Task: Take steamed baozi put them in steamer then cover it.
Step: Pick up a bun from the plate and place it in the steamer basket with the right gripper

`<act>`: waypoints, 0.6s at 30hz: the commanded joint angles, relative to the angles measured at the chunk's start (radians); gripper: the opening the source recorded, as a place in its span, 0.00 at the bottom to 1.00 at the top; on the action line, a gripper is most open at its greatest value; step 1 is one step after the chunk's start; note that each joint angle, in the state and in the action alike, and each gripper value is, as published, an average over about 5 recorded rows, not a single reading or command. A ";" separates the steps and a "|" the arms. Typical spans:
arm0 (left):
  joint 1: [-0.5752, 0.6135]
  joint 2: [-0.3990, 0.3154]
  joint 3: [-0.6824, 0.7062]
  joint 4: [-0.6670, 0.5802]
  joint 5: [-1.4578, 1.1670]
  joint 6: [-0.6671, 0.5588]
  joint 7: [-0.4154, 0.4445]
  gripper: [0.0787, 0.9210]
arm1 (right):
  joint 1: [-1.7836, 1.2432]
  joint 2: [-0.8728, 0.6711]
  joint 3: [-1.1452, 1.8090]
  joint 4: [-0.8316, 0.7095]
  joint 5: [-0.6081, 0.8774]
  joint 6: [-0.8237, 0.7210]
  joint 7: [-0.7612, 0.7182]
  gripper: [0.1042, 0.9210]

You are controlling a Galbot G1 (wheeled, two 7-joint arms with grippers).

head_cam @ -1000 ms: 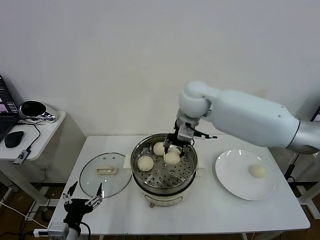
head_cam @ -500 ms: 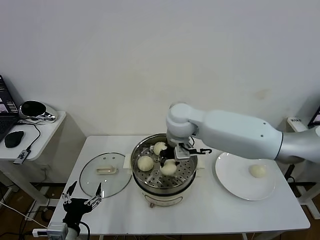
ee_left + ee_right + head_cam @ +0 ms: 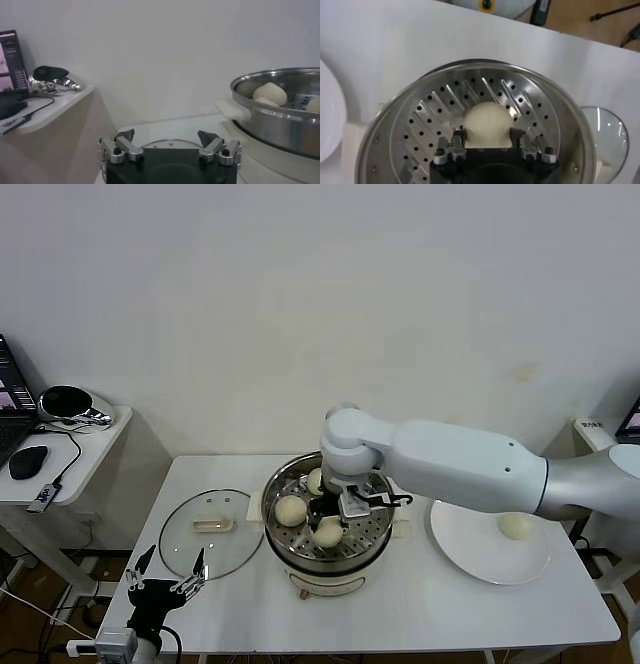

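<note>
The steamer (image 3: 372, 536) stands mid-table on its cream base. Two baozi (image 3: 291, 510) lie in its left part. My right gripper (image 3: 336, 512) reaches down into the basket and is shut on a third baozi (image 3: 328, 532), low over the perforated floor near the front. In the right wrist view that baozi (image 3: 487, 121) sits between my fingers (image 3: 459, 136) over the steamer floor (image 3: 432, 131). A fourth baozi (image 3: 516, 526) lies on the white plate (image 3: 470, 569). The glass cover (image 3: 190, 549) lies flat to the steamer's left. My left gripper (image 3: 165, 576) is open, idle at the front left.
In the left wrist view my left gripper (image 3: 166, 136) faces the room's wall, with the steamer off to the right and baozi (image 3: 270, 93) above its rim. A side table (image 3: 70, 454) with a mouse, cable and metal object stands far left. A wall is close behind.
My right arm has swung left and toward the front and gone down, carrying the held baozi from the steamer's back right to low over its front. The left arm has not moved.
</note>
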 commanded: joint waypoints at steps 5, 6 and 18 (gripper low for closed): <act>0.003 0.000 -0.003 -0.003 -0.001 0.000 -0.001 0.88 | 0.007 0.010 -0.034 0.010 0.103 -0.032 -0.001 0.55; 0.003 0.000 -0.003 -0.002 -0.001 -0.001 -0.001 0.88 | 0.006 0.010 -0.037 0.009 0.105 -0.035 -0.001 0.55; 0.001 -0.001 0.002 0.006 -0.001 -0.001 -0.001 0.88 | -0.010 0.003 -0.032 -0.042 0.080 -0.043 0.055 0.65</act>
